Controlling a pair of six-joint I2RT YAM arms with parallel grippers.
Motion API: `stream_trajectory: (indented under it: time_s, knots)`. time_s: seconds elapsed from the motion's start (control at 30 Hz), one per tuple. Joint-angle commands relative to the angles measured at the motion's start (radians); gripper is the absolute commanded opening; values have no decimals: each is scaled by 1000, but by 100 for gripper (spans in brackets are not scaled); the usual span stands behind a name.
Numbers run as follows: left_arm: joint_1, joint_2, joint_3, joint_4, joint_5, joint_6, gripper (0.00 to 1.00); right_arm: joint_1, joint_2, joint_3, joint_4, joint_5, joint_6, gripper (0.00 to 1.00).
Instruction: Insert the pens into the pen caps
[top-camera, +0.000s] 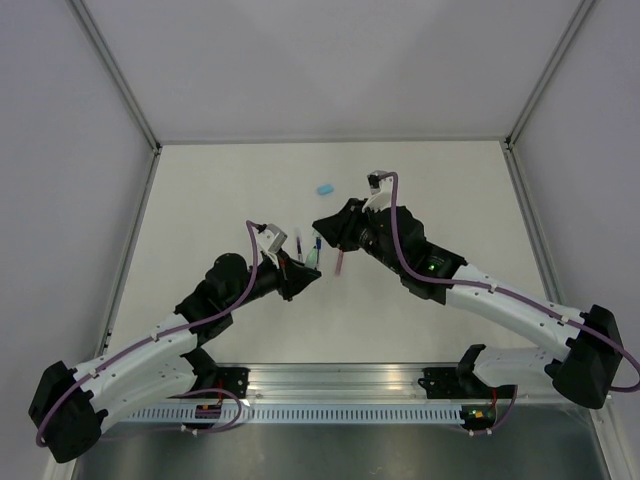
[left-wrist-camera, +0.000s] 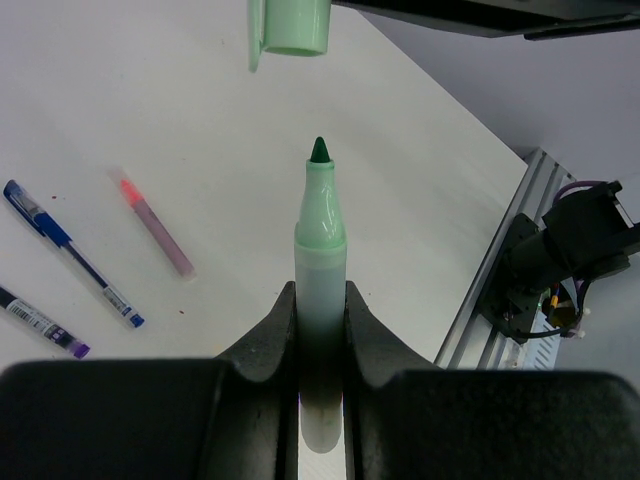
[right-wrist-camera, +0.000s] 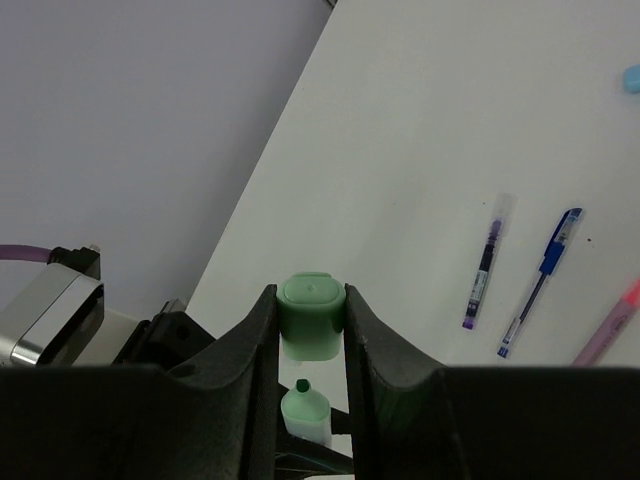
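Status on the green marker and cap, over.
Left gripper shut on green marker, tip bare. Right gripper shut on green cap, apart from tip. Nothing between.

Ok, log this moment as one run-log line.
left jaws: shut on green marker | right jaws: shut on green cap | cap near marker tip, not touching

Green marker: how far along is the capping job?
None looks finished. In hand: left hand grips the green marker tip-up; right hand holds the green cap above it, not yet on. Remaining: blue pen, pink pen, purple pen, light blue cap.
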Motion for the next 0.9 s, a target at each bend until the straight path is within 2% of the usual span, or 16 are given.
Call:
stream_trajectory:
  time_s: [0.0,0.33,0.63,0.87]
  knots:
    - [-1,-1,18,32,11,35,2,20,-1,10,36,34,4,0]
    - [-1,-8,15,33,7,35,2,86,11,0,10,64,-11,0]
    - [-1,-36,8,30,-7,29,2,158,45,12,-72,151,-31,0]
    - [-1,-48,6,26,-24,29,2,166,52,24,-107,179,-51,0]
